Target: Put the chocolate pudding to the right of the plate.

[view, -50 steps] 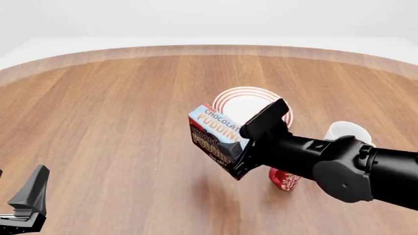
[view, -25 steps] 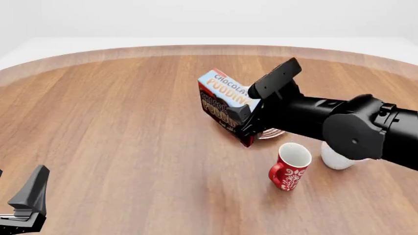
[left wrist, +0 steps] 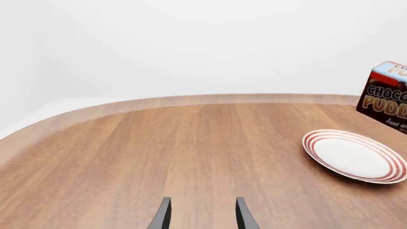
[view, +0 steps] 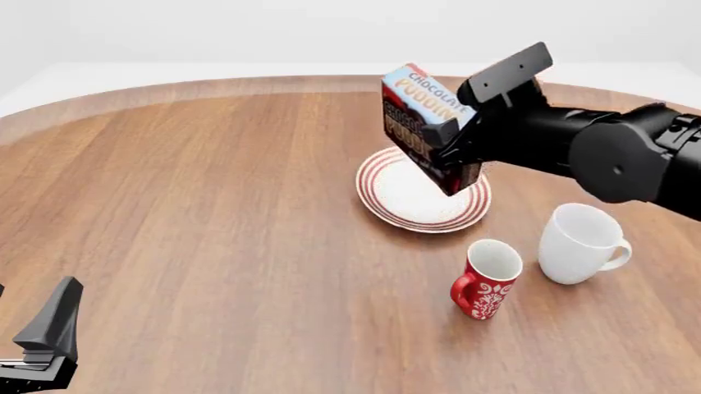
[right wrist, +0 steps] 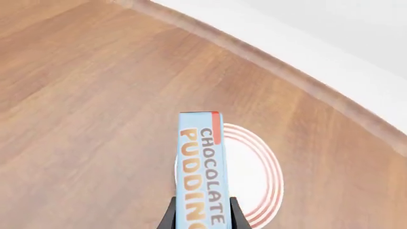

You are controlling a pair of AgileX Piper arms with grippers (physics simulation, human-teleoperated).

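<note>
Light-blue on top and dark brown on its sides, the chocolate pudding (view: 422, 123) hangs in the air, tilted, clamped between the fingers of the right gripper (view: 458, 146). In the front view it sits over the far part of the plate (view: 411, 203), clear of the plate's surface, toward the plate's twelve o'clock. The right wrist view shows the carton (right wrist: 202, 169) edge-on, its orange lettering running along the fingers, with the two black fingertips (right wrist: 169, 217) pressed to either side of it and the red-ringed plate (right wrist: 258, 176) lying beyond on the wood.

The plate rests flat on the wooden table (view: 197, 213). A red mug (view: 484, 279) with a white pattern stands upright at about five o'clock from the plate, near its rim but apart from it. A white mug (view: 580, 244) stands upright at about four o'clock from the plate, just beside the red mug, handle pointing to three o'clock.

The left gripper (view: 44, 345) waits low at the table's seven o'clock corner, well apart from everything. Its wrist view shows two slim fingers (left wrist: 162, 217) spread with bare wood between them, holding nothing; the plate (left wrist: 353, 155) and the raised carton (left wrist: 384, 98) appear in that view.
</note>
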